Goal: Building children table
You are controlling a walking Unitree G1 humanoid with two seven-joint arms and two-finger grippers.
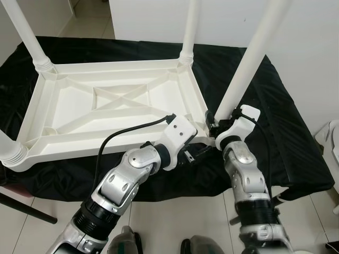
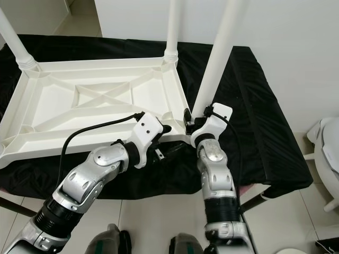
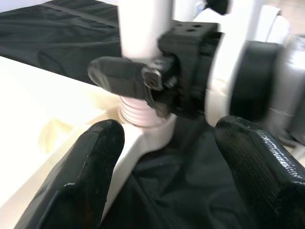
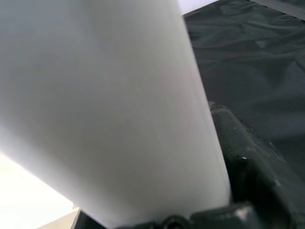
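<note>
Tabletop: white plastic kids' tabletop (image 1: 106, 106) upside down, ribbed underside up, on black cloth (image 1: 275, 116) over a low surface
Legs: far-left leg (image 1: 26, 32), far-right leg (image 1: 189, 29), near-left leg (image 1: 6, 148) all seated in corner sockets; near-right leg (image 1: 249, 58) stands tilted at last corner
R gripper: right gripper (image 1: 216, 123) clamped round base of near-right leg, just above its threaded end
L gripper: left gripper (image 3: 167, 157) spread wide, holding nothing, by same corner socket, prob to steady it
Progress: approx 3 of 4 legs done; last leg at socket, looks not fully home yet; then flip table upright
Writing: no brands or labels legible
</note>
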